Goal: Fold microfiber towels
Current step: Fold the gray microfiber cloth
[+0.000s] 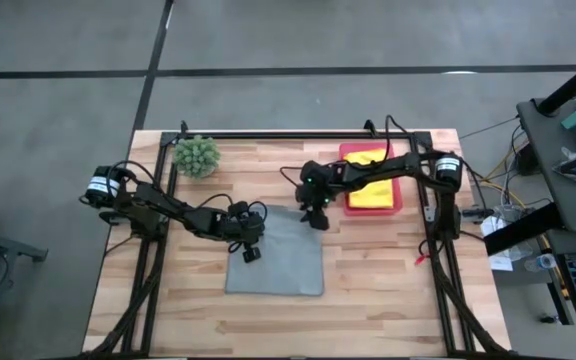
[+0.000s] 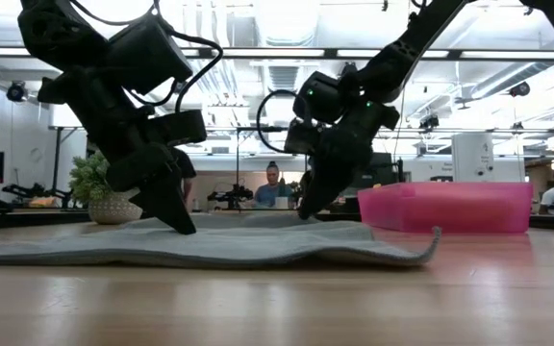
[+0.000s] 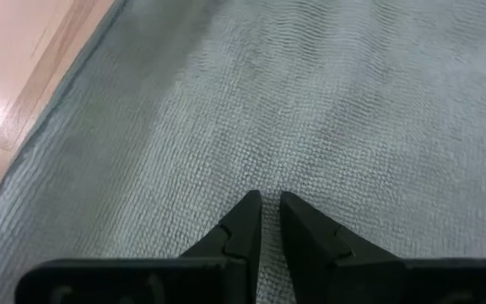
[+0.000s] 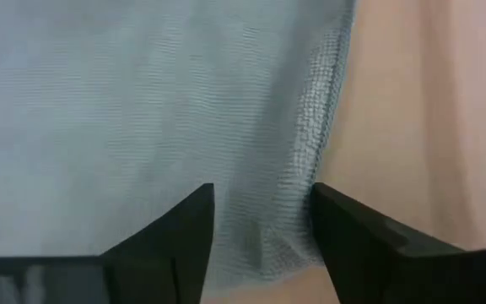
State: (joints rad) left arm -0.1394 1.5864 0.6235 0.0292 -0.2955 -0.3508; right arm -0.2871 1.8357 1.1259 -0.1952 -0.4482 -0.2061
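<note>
Now — flat grey microfiber towel (image 1: 278,265) | right claw (image 1: 315,215) released, straddling its far right corner | left claw (image 1: 247,243) clenched — pressing the far left part | worktop (image 1: 388,300)

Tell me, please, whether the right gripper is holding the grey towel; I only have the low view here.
Observer: No. The right wrist view shows the right gripper open, with the edge of the grey towel lying loose between its fingers.
Operator: Thank you. Where on the cloth is the other gripper?
Observer: From above, the left gripper, shut, sits on the towel near its left edge.
Operator: And is anything in the pink tray?
Observer: Yes, a yellow towel lies inside the pink tray.
</note>
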